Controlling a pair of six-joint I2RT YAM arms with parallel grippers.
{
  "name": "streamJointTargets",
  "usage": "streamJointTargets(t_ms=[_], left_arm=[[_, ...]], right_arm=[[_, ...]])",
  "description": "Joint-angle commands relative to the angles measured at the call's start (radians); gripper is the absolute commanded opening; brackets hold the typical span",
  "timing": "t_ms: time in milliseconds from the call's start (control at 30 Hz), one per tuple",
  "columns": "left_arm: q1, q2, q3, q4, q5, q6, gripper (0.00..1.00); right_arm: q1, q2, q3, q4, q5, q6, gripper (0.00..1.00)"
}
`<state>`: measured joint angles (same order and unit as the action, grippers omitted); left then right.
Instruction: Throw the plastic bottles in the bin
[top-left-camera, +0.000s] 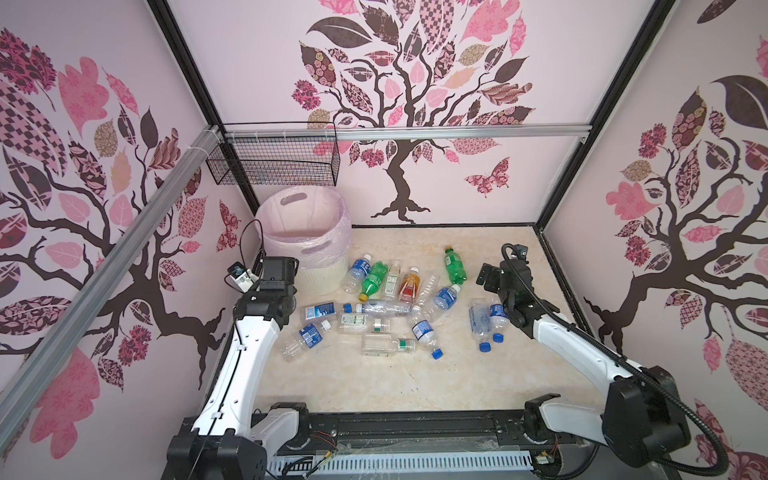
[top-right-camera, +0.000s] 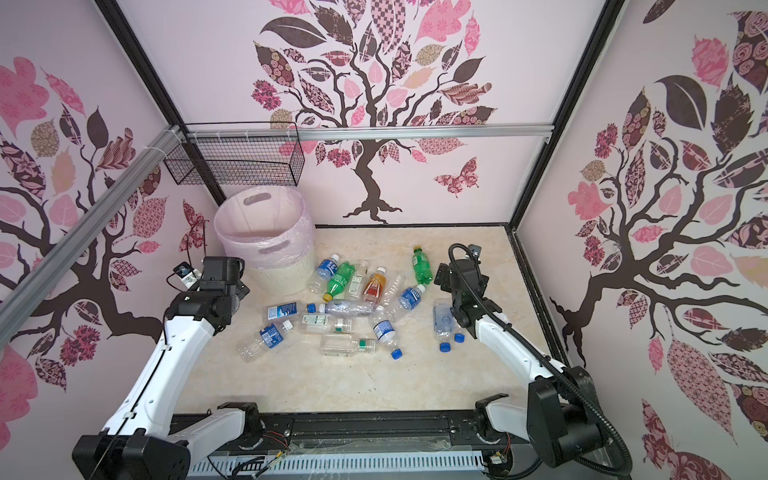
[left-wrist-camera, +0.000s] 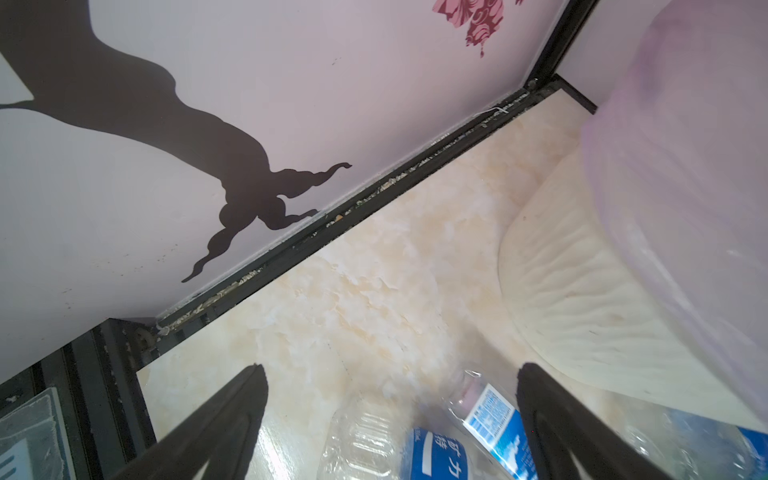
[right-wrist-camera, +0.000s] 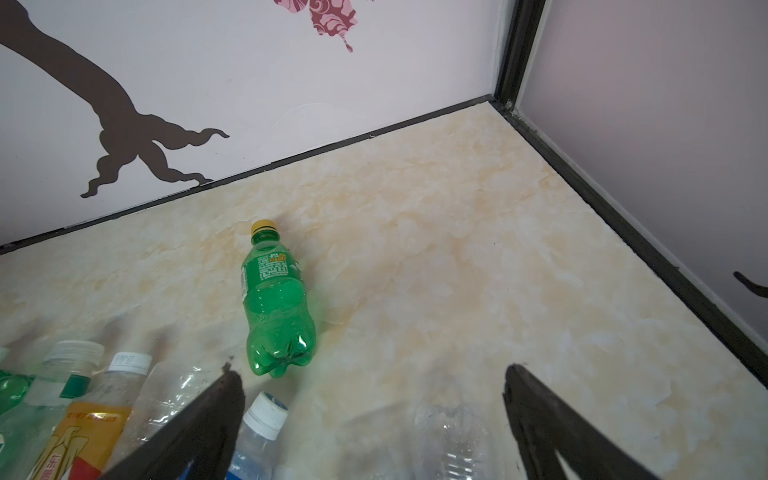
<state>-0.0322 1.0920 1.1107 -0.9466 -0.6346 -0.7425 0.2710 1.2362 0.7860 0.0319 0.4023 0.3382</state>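
Well apart and pinching nothing, the left fingers (left-wrist-camera: 232, 419) hang spread above the pale marbled worktop (left-wrist-camera: 374, 270). Under the gap between them lies a clear bottle (left-wrist-camera: 436, 455) with a blue label, and a second blue-labelled bottle (left-wrist-camera: 494, 415) lies just beside it. Whether either touches a finger the wrist view does not show. The bin (left-wrist-camera: 590, 299), cream-walled with a thin pinkish liner (left-wrist-camera: 685, 166) draped over its rim, stands close by one finger.

The right fingers (right-wrist-camera: 199, 424) are likewise spread and empty. Ahead of them a green bottle (right-wrist-camera: 276, 299) lies on its side, clear of both fingers, its yellow cap (right-wrist-camera: 264, 226) pointing toward the back wall. By one finger lie a white-capped bottle (right-wrist-camera: 266, 415) and an orange-labelled bottle (right-wrist-camera: 83, 436).

In both top views the plastic bottles (top-left-camera: 384, 308) lie scattered across the middle of the worktop between the two arms, outside the bin. Most are clear with blue labels, two are green and one is orange. Two blue-capped ones (top-left-camera: 484, 322) lie side by side, partly under the right arm (top-left-camera: 552, 328). The bin stands in the back left corner, near the left arm (top-left-camera: 249, 332), beneath a black wire basket (top-left-camera: 274, 162) hung from a metal rail (top-left-camera: 415, 134). Tree decals (top-left-camera: 399, 83) in pink and brown cover the walls.
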Motion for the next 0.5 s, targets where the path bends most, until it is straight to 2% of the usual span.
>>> streamJointTargets(t_ms=[0, 200, 333, 467], left_arm=[[0.003, -0.079, 0.047, -0.068, 0.130, 0.068, 0.97], [0.000, -0.209, 0.079, -0.028, 0.381, 0.124, 0.97], [-0.028, -0.169, 0.130, -0.015, 0.482, 0.156, 0.97], [-0.047, -0.127, 0.157, 0.032, 0.637, 0.176, 0.97]], right_arm=[[-0.001, -0.014, 0.105, -0.164, -0.051, 0.005, 1.00], [0.031, -0.036, 0.230, -0.294, -0.090, 0.011, 1.00], [0.051, -0.034, 0.279, -0.307, -0.124, 0.020, 1.00], [0.070, 0.012, 0.323, -0.281, -0.173, 0.010, 1.00]])
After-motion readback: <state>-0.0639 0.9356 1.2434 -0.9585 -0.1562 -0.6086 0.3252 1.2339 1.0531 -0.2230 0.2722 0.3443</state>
